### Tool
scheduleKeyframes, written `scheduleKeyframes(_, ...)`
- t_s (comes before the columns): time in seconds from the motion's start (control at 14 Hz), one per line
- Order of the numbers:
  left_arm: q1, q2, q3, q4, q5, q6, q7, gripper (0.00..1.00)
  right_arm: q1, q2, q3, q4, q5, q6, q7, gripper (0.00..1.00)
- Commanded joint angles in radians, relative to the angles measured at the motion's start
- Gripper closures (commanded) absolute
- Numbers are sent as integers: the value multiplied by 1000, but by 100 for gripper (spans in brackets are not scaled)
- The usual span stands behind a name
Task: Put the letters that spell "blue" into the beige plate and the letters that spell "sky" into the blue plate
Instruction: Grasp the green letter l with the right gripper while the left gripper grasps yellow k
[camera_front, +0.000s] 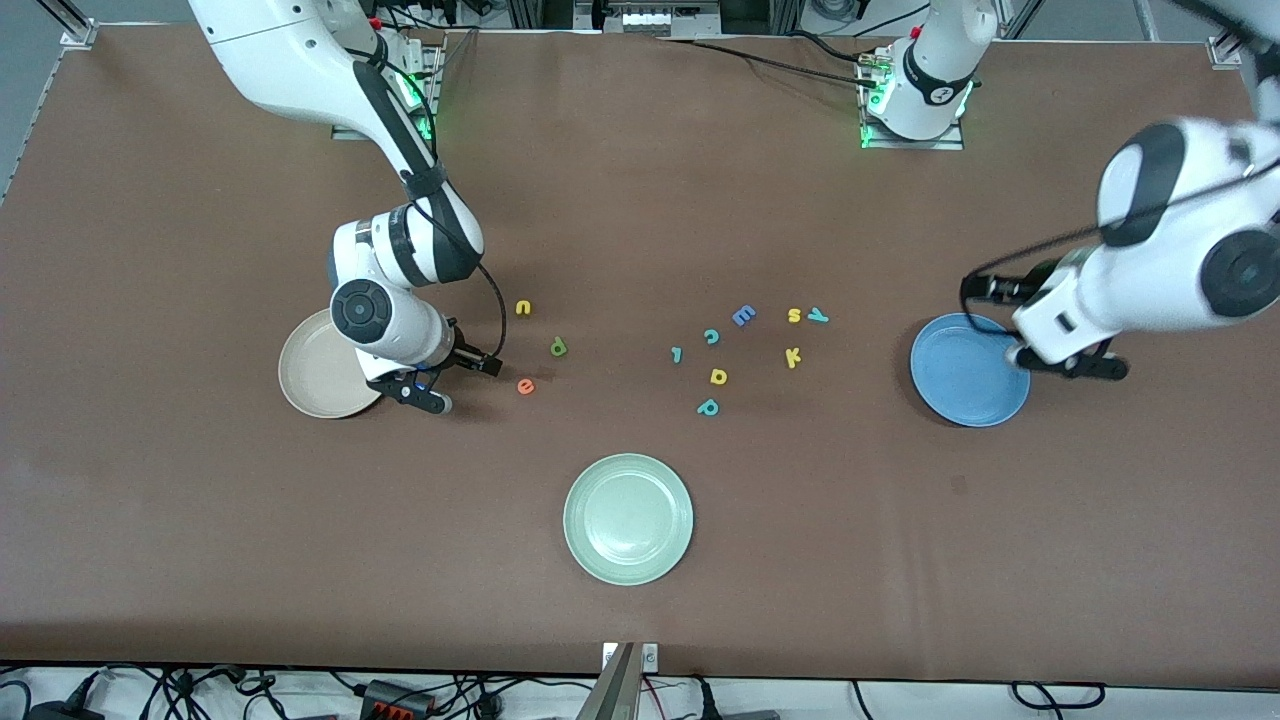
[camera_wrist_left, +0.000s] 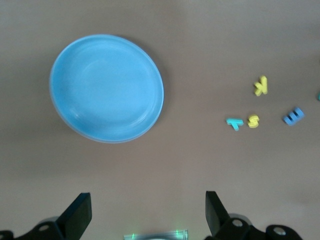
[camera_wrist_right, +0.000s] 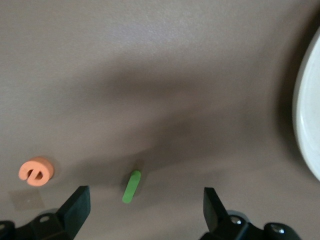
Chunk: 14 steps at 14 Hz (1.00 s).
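Altogether, three plates (camera_front: 628, 470) and twelve foam letters (camera_front: 718, 376) lie out.

The brown bench (camera_front: 640, 200) carries three plates: the beige plate (camera_front: 312, 378) toward the right arm's end, the blue plate (camera_front: 962, 375) toward the left arm's end, and a pale green plate (camera_front: 628, 518) near the front-camera edge. Small foam letters (camera_front: 740, 350) lie scattered mid-bench between the beige and blue plates.

Beige plate (camera_front: 310, 378) partly hidden under right arm; green stick l (camera_wrist_right: 132, 186) unseen in front view.
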Motion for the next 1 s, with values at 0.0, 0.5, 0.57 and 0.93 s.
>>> scheduleKeyframes(0.0, -45, 132, 0, 29, -21, 92, 8, 0, 30, 26, -5, -3, 18, 33, 50, 10)
scheduleKeyframes(0.5, -200, 336, 3, 164, -6, 205, -8, 0, 39, 37, -5, 0, 61, 51, 90, 52)
scheduleKeyframes(0.57, -206, 341, 3, 164, -8, 208, -26, 0, 39, 37, -5, 1, 61, 51, 89, 60)
scheduleKeyframes(0.93, -266, 350, 2, 121, -15, 275, -292, 0, 36, 37, -7, 6, 61, 44, 76, 100)
